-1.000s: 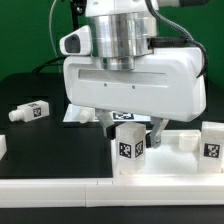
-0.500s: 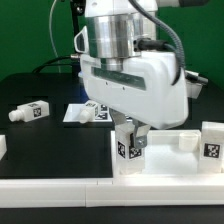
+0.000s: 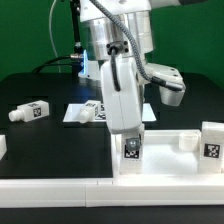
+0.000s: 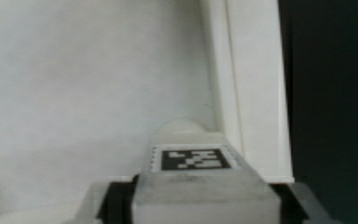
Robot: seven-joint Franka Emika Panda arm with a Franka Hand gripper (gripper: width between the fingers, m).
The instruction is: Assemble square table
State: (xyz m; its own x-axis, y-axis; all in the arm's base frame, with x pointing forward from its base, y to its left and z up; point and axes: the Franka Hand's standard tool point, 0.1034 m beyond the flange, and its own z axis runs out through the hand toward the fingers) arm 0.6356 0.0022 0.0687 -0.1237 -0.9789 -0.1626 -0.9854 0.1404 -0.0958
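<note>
Gripper (image 3: 131, 137) clamped on 1 leg (image 3: 131, 152), which stands upright (tag facing the exterior camera) on the slab (image 3: 170, 166), near its edge on the exterior view's left. 2 loose legs lie apart.

Bench (image 3: 45, 150): black top. Tabletop slab (image 3: 170, 165), white, sits at the front edge, toward the corner on the exterior view's right. End effector (image 3: 131, 136) hangs edge-on over the slab's front corner on the exterior view's left, fingers clamped on the top of the gripped leg (image 3: 131, 151), which is upright with its tag facing the camera. Second leg (image 3: 213, 141) stands upright on the slab by the exterior view's right edge. Third leg (image 3: 28, 111) lies on its side near the opposite edge, a fourth on the marker board. Marker board (image 3: 84, 114) lies flat mid-bench, partly hidden by the arm.
</note>
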